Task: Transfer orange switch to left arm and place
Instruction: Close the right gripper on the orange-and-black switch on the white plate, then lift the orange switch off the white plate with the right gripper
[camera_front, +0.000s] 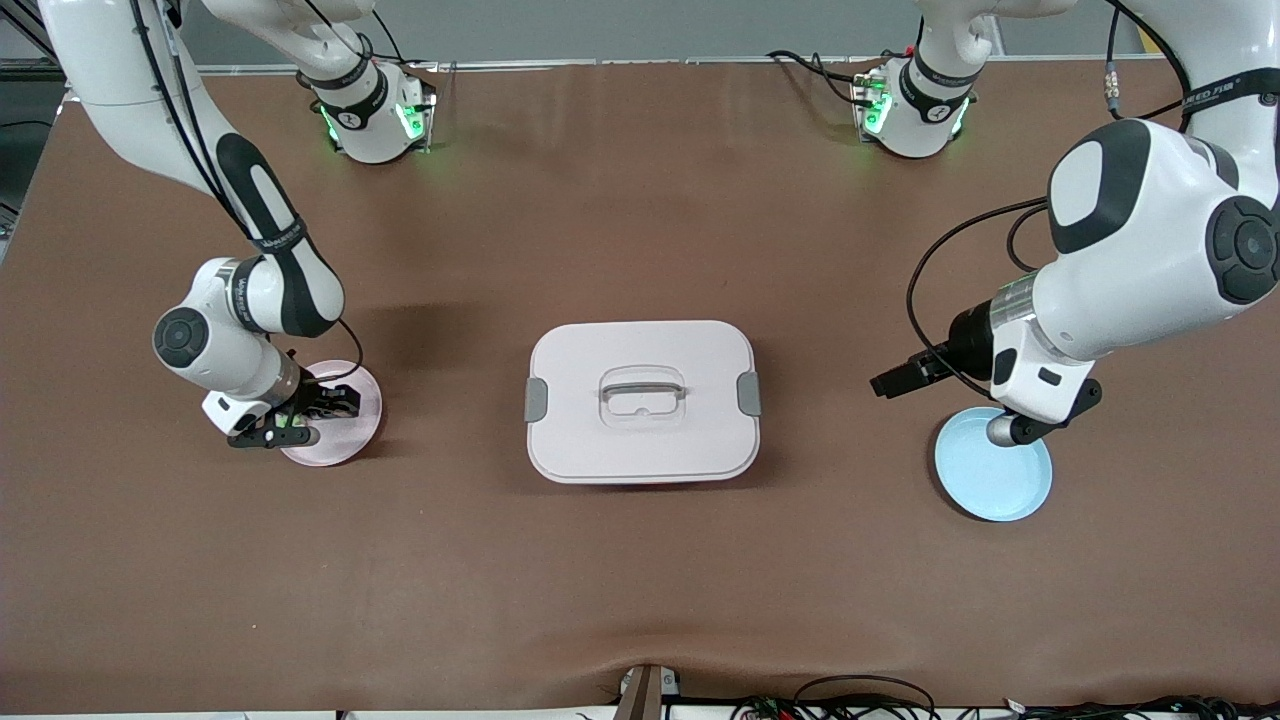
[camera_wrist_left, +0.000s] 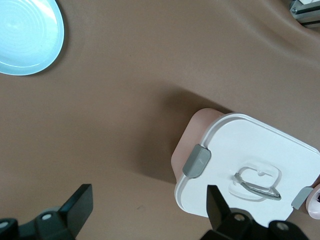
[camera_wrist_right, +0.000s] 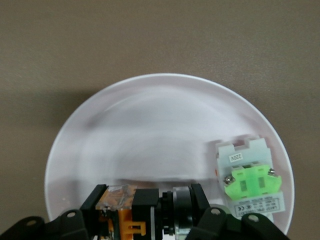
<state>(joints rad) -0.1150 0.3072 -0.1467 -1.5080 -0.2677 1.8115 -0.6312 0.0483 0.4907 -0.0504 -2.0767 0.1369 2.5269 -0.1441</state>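
- At the left of the front frame, your right tool (camera_front: 300, 415) sits low over the small round pink plate (camera_front: 350, 440). Its fingers are clamped shut on the orange switch (camera_wrist_right: 131, 212), a little black block with an orange centre, seen at the bottom of the right wrist frame.
- Just beside it on the same plate lies a pale switch with a green centre (camera_wrist_right: 248, 181), apart from the tool; leave it where it is.
- To do this step well, lift straight up until the switch is clear of the plate. A sideways drag could nudge the green one.
- In the middle of the front frame stands the large white rounded plastic box with grey side latches (camera_front: 642, 400). Carry the switch high over it or around it, never skimming the lid.
- At the right of the front frame, your left tool (camera_wrist_left: 145, 212) waits in the air with its fingers spread wide and nothing between them, beside the round light-blue plate (camera_front: 995, 470) on the brown tabletop (camera_front: 640, 600).
- From the front, the switch itself is hidden under the right tool. How deep the grip sits you cannot judge, since the wrist frame cuts off the fingers.
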